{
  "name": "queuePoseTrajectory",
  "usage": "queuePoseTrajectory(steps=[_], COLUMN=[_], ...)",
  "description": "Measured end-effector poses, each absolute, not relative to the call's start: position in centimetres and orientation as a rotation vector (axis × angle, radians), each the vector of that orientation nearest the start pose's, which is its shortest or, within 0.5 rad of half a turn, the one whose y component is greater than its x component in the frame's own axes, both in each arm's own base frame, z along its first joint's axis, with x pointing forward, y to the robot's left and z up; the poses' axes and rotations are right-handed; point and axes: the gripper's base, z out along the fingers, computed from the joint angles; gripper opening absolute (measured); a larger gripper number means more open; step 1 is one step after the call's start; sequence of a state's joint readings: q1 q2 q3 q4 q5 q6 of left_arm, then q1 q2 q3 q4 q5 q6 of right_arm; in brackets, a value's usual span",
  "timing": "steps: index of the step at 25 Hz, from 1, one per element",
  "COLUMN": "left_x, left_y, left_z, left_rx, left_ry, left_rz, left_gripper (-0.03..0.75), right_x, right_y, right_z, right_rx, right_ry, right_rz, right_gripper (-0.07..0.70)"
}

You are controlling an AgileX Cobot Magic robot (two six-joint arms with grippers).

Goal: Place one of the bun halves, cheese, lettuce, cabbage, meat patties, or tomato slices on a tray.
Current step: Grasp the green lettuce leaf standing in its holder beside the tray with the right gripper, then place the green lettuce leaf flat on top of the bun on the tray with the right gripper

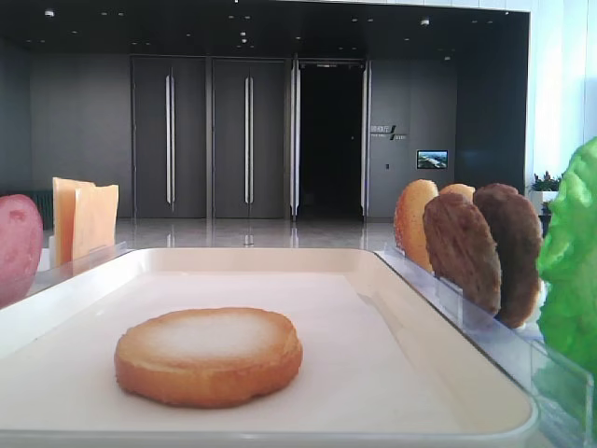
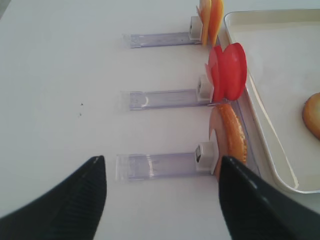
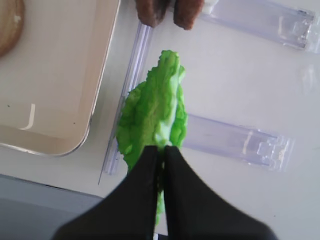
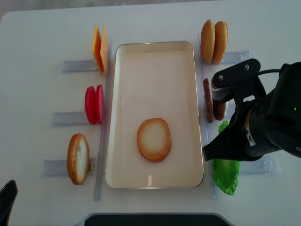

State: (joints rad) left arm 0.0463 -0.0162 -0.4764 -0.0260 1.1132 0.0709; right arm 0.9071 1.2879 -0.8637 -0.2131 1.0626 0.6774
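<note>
In the right wrist view the right gripper (image 3: 161,152) is pinched tight on the lettuce (image 3: 155,112), which stands edge-up just right of the tray (image 3: 102,75) at frame centre. In the overhead view one bun half (image 4: 154,139) lies flat in the lower middle of the tray, with the meat patties (image 4: 207,100) standing along its right side. The left gripper (image 2: 162,177) hangs wide apart over the bench (image 2: 60,90), holding nothing, near another bun half (image 2: 231,135) and the tomato slices (image 2: 228,71).

Office-like lobby: dark panelled doors (image 1: 210,138), polished floor (image 1: 252,232)
</note>
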Motion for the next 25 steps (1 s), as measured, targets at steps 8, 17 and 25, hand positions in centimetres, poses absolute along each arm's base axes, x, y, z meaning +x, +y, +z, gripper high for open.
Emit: queuePoseTrajectory(steps=[8, 17, 25], left_x=[-0.7, -0.7, -0.7], left_y=[-0.2, -0.2, -0.2], left_z=[26.6, 26.6, 26.6], left_rx=[0.028, 0.028, 0.028], left_ry=[2.104, 2.104, 2.104], left_rz=[0.039, 0.039, 0.039], left_gripper=[0.534, 0.534, 0.534], right_x=[15.4, 15.7, 15.4], right_y=[17.2, 18.0, 19.8], right_z=[28.1, 31.9, 32.4], right_rx=[-0.49, -0.462, -0.477], right_ry=[2.79, 2.762, 2.725], right_rz=[0.074, 0.169, 0.452], right_gripper=[0.003, 0.003, 0.003])
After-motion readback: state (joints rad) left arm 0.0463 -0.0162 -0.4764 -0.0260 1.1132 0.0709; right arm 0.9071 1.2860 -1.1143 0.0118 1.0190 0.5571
